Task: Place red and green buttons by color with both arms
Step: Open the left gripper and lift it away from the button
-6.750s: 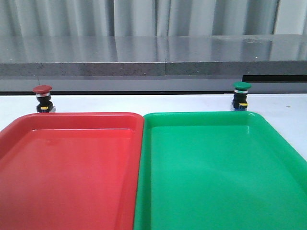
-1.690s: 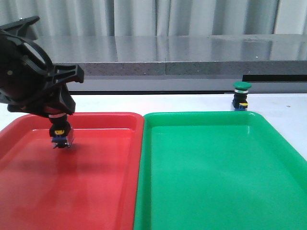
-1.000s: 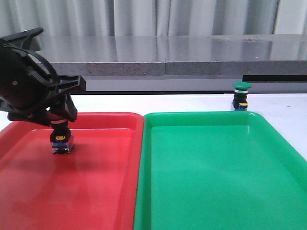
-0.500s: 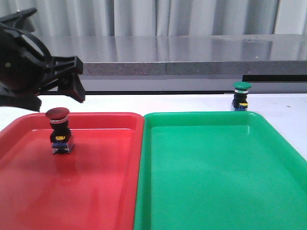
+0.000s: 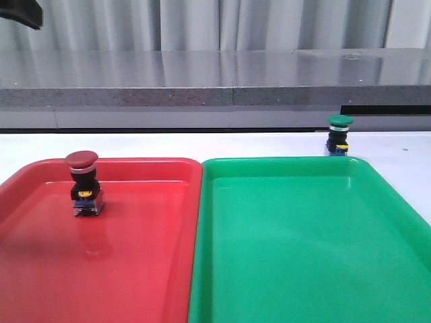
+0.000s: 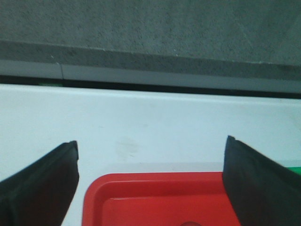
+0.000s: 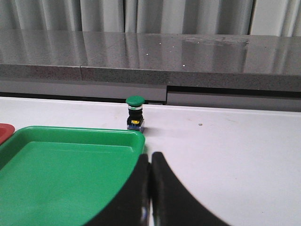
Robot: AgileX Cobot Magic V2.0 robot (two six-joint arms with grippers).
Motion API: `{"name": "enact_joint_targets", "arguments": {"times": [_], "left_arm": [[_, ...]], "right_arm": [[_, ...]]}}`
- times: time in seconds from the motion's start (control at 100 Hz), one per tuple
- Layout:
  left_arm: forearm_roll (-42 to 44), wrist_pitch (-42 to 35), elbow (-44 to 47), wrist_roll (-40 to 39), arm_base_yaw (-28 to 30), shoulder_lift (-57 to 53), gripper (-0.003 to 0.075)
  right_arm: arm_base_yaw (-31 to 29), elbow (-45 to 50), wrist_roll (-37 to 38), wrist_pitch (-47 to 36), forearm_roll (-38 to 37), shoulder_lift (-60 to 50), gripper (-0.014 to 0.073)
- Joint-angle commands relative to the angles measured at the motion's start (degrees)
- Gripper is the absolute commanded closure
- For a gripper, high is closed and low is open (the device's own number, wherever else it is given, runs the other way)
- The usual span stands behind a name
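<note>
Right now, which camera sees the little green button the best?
The right wrist view. The green button stands there whole and unblocked on the white table, just beyond the green tray. The front view shows it too, smaller, far off near the right edge. The left wrist view misses it.

Left gripper (image 6: pixel 150 181): fingers (image 6: pixel 40 186) spread wide apart, nothing between the jaws; only a dark corner of it (image 5: pixel 20 11) shows high up in the front view. Right gripper (image 7: pixel 150 188): fingers (image 7: pixel 134 197) pressed together, tips touching, nothing held between them.
</note>
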Motion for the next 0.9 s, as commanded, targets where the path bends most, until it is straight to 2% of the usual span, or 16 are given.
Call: {"name": "enact_joint_targets", "arguments": {"times": [0.0,0.46,0.71,0.8,0.89], "left_arm": [[1.06,-3.01,0.89,0.16,0.87,-6.24,0.0132],[2.81,-1.75,20.50,0.16,0.87,-35.56,0.0132],[2.81,0.62,25.47,0.16,0.87,-45.23,0.0141],[2.81,0.41,25.74,0.16,0.87,-45.78,0.0194],[2.81,-0.01,25.74,0.16,0.87,-45.78,0.0318]], "right_arm": [[-0.18,-0.90,-0.26,-4.37,0.05,-1.20,0.0660],[-0.18,-0.90,-0.26,-4.37,0.05,-1.20,0.0660],[-0.18,-0.90,-0.26,-4.37,0.05,-1.20,0.0660],[-0.18,-0.90,-0.26,-4.37,0.05,-1.20,0.0660],[-0.18,-0.90,-0.26,-4.37,0.05,-1.20,0.0660]]}}
